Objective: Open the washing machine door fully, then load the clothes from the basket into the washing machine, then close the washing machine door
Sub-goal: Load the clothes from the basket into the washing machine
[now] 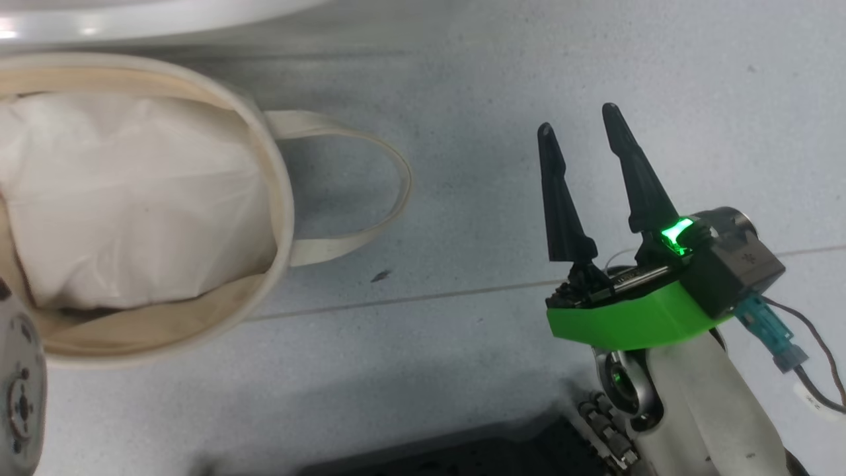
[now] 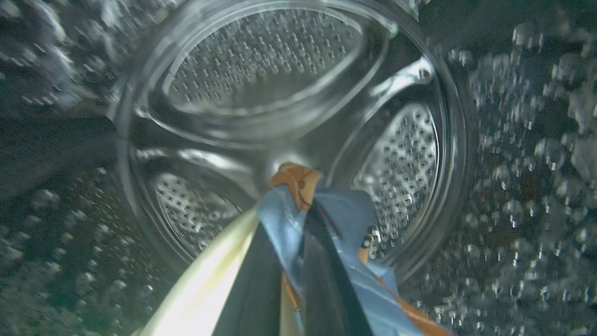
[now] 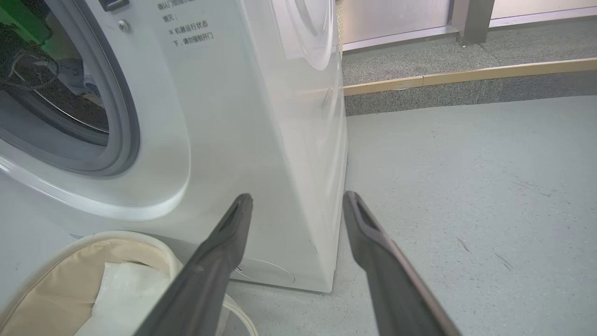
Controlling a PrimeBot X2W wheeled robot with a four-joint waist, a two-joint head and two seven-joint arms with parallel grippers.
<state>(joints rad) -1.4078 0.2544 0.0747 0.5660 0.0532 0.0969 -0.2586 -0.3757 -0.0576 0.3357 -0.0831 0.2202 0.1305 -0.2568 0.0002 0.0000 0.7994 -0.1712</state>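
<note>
Inside the drum, left gripper (image 2: 298, 205): its two dark fingers are drawn together and pinch a fold of fabric between them.
Clothes (image 2: 345, 210): light-blue cloth with an orange patch at the fingertips and a cream strip trailing down beside the fingers, hanging in the drum, clear of its back wall.
Drum (image 2: 280, 70): perforated steel all round, with raised ribs towards the rear.
Right gripper (image 1: 577, 119): fingers spread apart with nothing between them, held over the floor, well apart from the basket.
Basket (image 1: 281, 198): cream canvas tub on the floor just before the machine, a white bundle (image 1: 132, 198) lying in it, one loop handle (image 1: 396, 178) flopped outwards.
Washing machine (image 3: 261, 116): white front-loader, its grey rubber ring (image 3: 126, 116) uncovered; a green shape within the opening may be the left arm's mount.
Floor (image 3: 466, 186): pale grey, running back to a raised step (image 3: 466, 74) edged in a wood-coloured strip.
</note>
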